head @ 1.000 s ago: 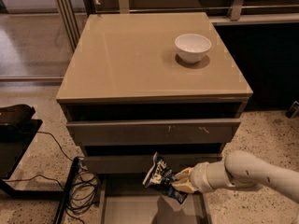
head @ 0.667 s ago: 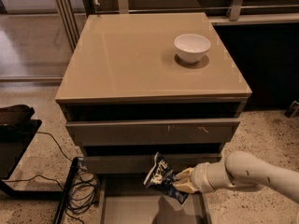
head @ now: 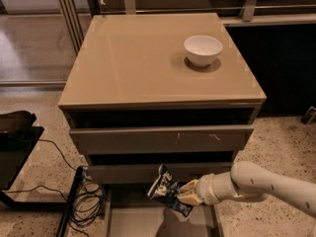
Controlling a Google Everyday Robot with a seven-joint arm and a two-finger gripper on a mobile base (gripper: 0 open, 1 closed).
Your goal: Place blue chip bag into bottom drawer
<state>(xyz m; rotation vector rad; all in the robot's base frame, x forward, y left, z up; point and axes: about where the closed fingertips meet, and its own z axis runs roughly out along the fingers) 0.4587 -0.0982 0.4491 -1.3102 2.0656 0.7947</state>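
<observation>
The blue chip bag (head: 167,190) is a crinkly dark-blue foil bag with white lettering. It hangs tilted in the air just in front of the middle drawer's front. My gripper (head: 183,193) comes in from the right on a white arm and is shut on the bag's right side. The bottom drawer (head: 115,221) is pulled out at the bottom of the view, a grey flat tray with thin side walls. The bag hovers above its back part, not touching it.
A white bowl (head: 203,50) stands on the beige cabinet top (head: 128,58) at the back right. Black cables (head: 86,201) lie on the floor left of the drawer. A dark stand (head: 15,147) is at the far left.
The view is unchanged. The gripper and the bag have moved slightly down and to the left over the open drawer.
</observation>
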